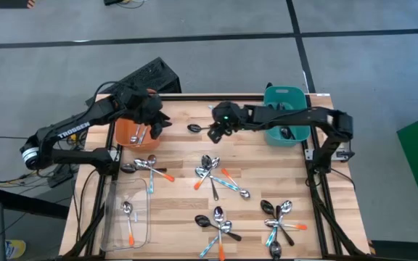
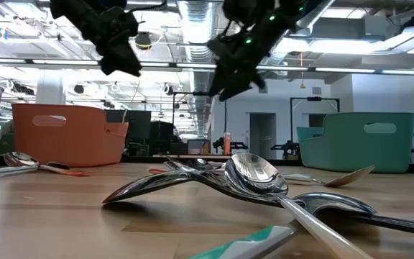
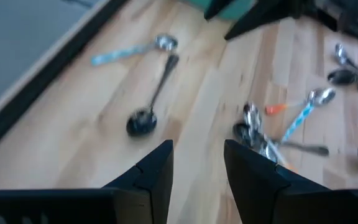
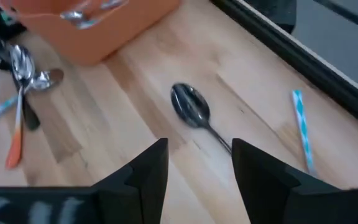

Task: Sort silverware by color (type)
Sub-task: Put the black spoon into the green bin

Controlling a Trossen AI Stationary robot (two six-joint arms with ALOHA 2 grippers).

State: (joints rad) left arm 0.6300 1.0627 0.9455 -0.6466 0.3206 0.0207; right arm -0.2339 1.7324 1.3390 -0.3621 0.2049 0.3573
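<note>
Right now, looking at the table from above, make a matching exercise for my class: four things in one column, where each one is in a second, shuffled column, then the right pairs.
Things
1. orange bin
2. teal bin
3. clear tray
4. dark spoon

Places
A. near left corner, holding one orange-handled spoon
B. far right corner of the table
C. alone on the wood, beside the right hand
D. far left, under the left hand

Pairs: 1-D, 2-B, 3-A, 4-C
</note>
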